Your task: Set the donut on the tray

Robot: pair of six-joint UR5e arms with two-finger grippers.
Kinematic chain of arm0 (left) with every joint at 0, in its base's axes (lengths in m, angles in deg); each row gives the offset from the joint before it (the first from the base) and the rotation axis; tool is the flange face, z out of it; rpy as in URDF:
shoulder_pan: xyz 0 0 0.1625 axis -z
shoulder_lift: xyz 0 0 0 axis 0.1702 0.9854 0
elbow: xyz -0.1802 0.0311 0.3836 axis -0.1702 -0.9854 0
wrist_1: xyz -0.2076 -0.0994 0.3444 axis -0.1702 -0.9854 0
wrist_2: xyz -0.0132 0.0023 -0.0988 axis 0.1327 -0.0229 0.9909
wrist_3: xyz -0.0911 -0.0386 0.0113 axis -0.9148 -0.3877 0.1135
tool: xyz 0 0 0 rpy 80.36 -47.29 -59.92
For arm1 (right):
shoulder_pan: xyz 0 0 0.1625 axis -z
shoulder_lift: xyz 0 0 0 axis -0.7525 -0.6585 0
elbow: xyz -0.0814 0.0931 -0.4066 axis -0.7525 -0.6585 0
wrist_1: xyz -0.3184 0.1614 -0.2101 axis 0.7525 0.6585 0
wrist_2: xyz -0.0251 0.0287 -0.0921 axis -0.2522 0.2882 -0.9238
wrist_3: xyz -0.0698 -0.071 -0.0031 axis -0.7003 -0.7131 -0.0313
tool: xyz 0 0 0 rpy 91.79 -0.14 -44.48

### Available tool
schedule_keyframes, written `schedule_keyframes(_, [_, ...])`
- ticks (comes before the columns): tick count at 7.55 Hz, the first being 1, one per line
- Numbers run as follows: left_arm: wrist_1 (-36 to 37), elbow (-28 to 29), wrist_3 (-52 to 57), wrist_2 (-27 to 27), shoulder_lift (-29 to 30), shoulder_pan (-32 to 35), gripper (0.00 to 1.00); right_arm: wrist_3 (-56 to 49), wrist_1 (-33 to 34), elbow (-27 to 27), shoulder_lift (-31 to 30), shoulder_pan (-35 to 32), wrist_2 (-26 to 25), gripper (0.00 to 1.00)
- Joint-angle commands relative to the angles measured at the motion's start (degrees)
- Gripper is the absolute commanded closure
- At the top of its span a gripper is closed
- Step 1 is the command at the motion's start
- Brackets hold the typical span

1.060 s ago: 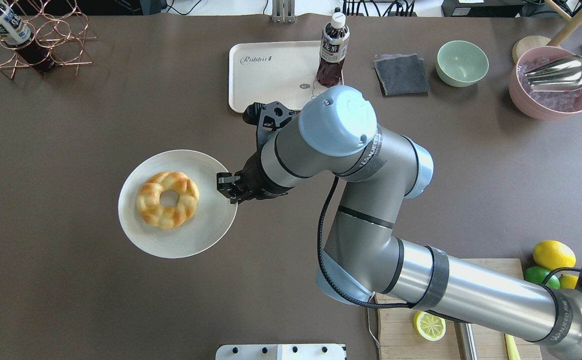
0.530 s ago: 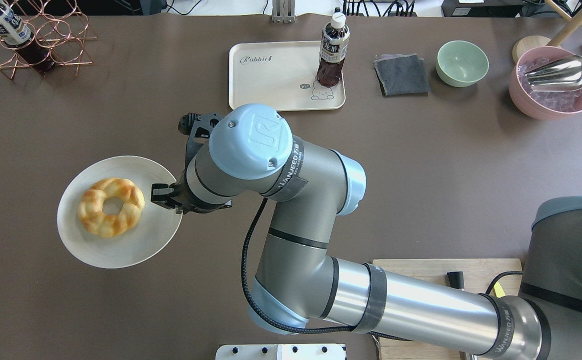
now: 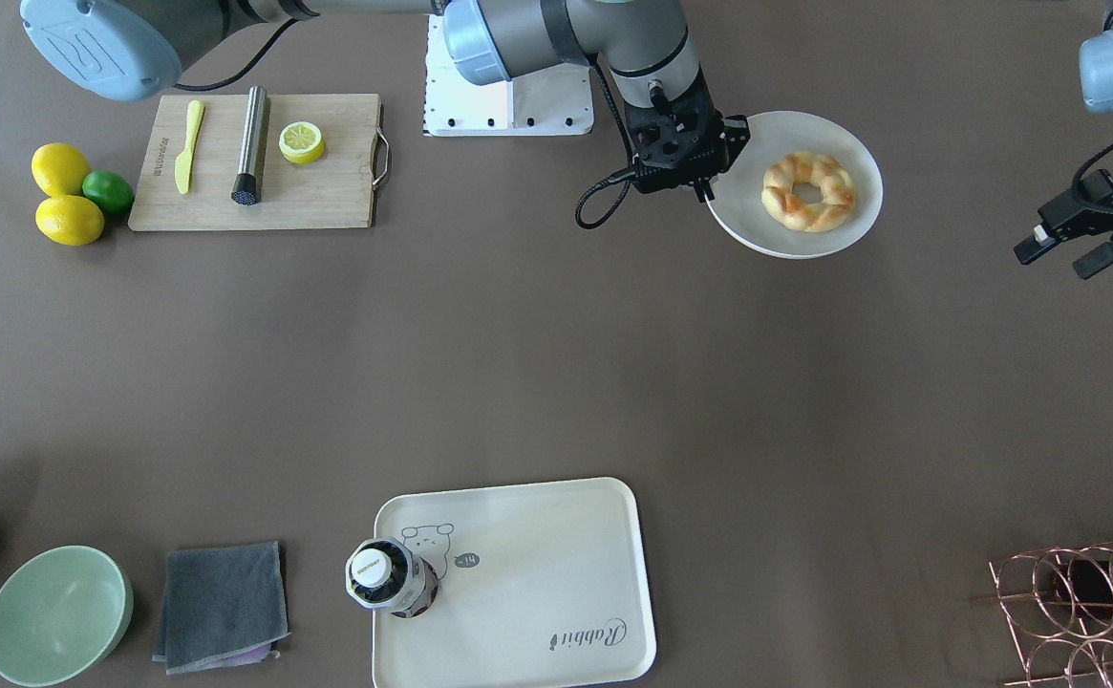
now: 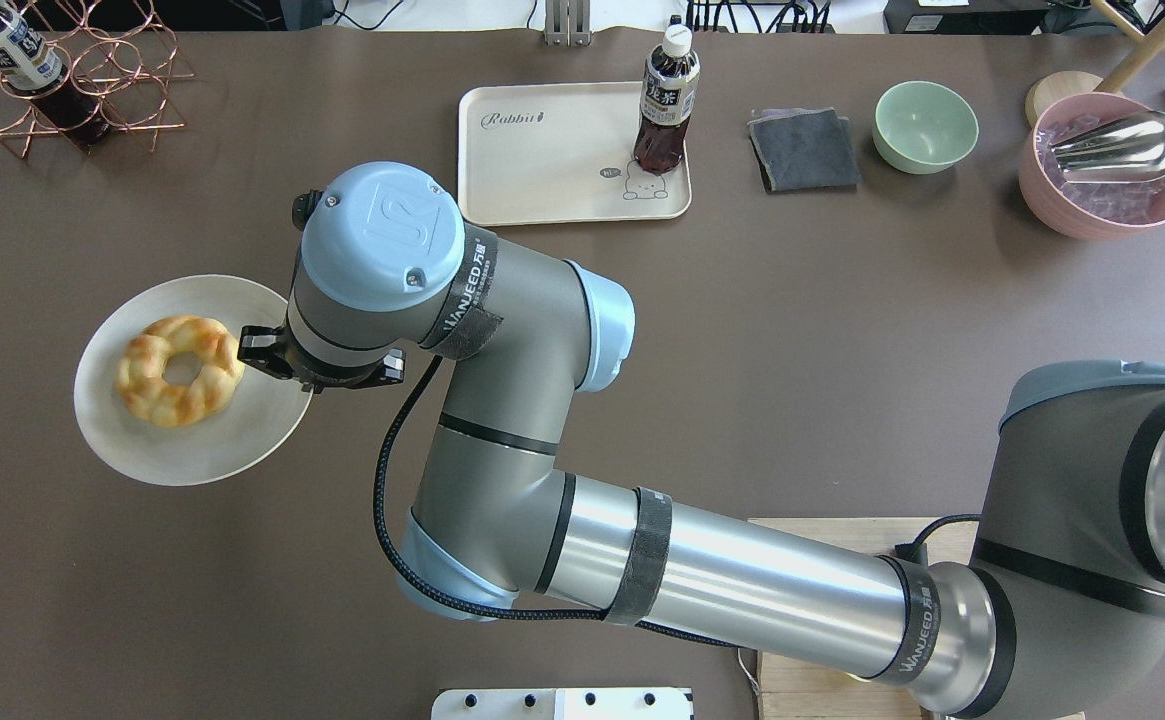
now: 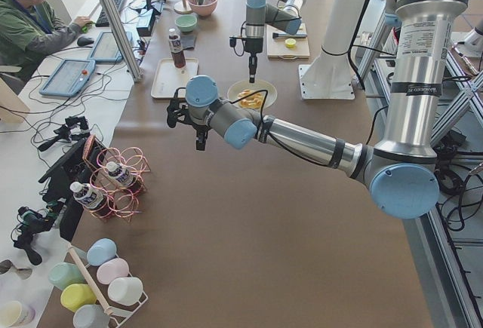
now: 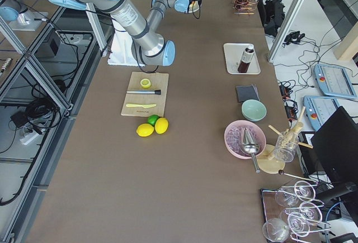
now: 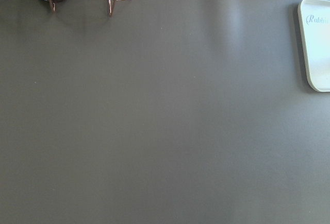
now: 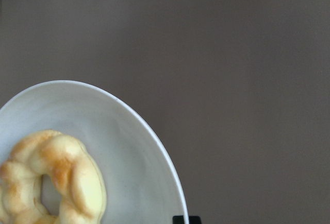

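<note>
My right gripper point(image 4: 257, 350) is pinching the rim of the plate point(image 4: 152, 455), and the donut point(image 4: 180, 370) lies on that plate, near the worktop's left end. The left gripper point(image 3: 1051, 260) hangs spread at that end. The tray point(image 4: 542, 165) sits mid far edge, with a bottle point(image 4: 667, 95) on its right-hand corner. I'd hold the plate level, close the left gripper across one side of the ring, and set the donut on bare tray, away from the bottle.

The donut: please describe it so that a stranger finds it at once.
At the left half of the brown table, the right end effector grips a round white plate by its rim. On this plate lies the donut, a golden braided ring, unlike the smooth lemons.
</note>
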Motion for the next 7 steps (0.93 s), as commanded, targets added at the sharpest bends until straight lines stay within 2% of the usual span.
schedule_keyframes(1, [-10.6, 0.2, -10.7, -0.4, -3.0, -4.1, 0.02, 0.4, -0.1, -4.1, 1.1, -2.8, 0.0, 1.0])
schedule_keyframes(3, [-11.3, -0.4, -11.8, -1.3, -3.1, -5.9, 0.03, 0.3, 0.1, -7.5, 2.4, -3.7, 0.0, 1.0])
schedule_keyframes(4, [-11.7, -1.4, -16.4, -3.1, -1.9, -8.7, 0.03, 0.3, 0.1, -9.6, 4.0, -3.7, 0.0, 1.0])
schedule_keyframes(5, [-11.7, -2.4, -19.9, -6.0, -0.7, -11.2, 0.03, 0.3, 1.2, -9.8, 4.5, -3.7, 0.0, 1.0])
schedule_keyframes(7, [-11.7, -2.6, -21.2, -7.9, -0.4, -12.8, 0.03, 0.4, 1.6, -9.7, 5.6, -3.4, 0.0, 1.0])
